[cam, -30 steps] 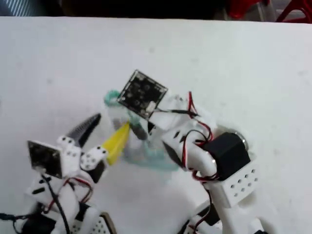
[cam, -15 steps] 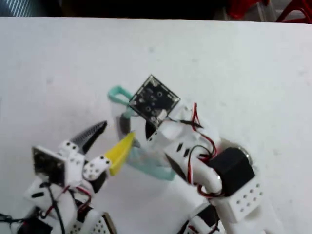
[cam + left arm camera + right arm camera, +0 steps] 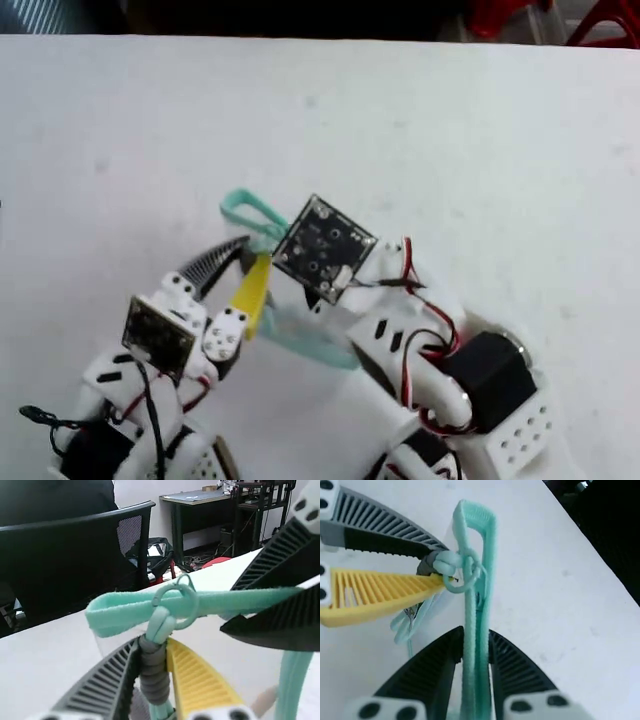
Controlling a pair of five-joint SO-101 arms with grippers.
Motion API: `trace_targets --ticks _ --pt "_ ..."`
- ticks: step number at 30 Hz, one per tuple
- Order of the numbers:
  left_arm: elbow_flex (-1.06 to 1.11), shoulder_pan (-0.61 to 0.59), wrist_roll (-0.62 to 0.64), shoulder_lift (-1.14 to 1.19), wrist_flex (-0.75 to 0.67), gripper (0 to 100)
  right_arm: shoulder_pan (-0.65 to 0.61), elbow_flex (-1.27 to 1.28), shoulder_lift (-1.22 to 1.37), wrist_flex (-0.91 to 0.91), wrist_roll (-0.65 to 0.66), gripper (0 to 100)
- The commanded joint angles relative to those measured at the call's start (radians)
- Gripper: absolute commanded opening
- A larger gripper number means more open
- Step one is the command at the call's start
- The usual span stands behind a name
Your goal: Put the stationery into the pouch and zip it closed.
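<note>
The jaws of my left gripper [image 3: 152,645], one grey and one yellow, are pinched together on the grey zipper pull [image 3: 151,672] of the pouch [image 3: 300,338]. A teal ring [image 3: 176,602] links the pull to the zipper line. The black jaws of my right gripper [image 3: 475,635] are clamped on the pouch's teal trim [image 3: 476,545], which stands up on edge between them. The pouch is clear with teal edging. It lies on the white table [image 3: 480,130] between my two arms, near the middle of the part in view. A teal loop of the trim sticks out toward the far left. The two grippers sit just beside each other, the left one's tips meeting the trim from the left.
</note>
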Motion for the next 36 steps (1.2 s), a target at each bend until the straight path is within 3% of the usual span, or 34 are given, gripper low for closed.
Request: trace_targets --ticks 1,7,14,22,36 --pt "-0.081 -0.051 -0.017 0.010 0.008 2 -0.061 0.072 -0.041 -0.015 0.109 1.8" --pt "-0.101 -0.205 -0.023 0.010 0.014 2 -0.268 0.203 -0.259 -0.015 0.292 1.9" --pt "-0.064 -0.323 -0.018 0.012 0.020 2 -0.280 0.227 -0.254 0.084 0.427 1.9" --pt "-0.055 -0.418 -0.015 0.012 -0.018 2 -0.351 0.166 -0.254 0.154 0.453 1.9" --pt "-0.026 -0.570 0.106 0.012 -0.052 2 -0.354 0.135 -0.254 0.166 0.446 1.9"
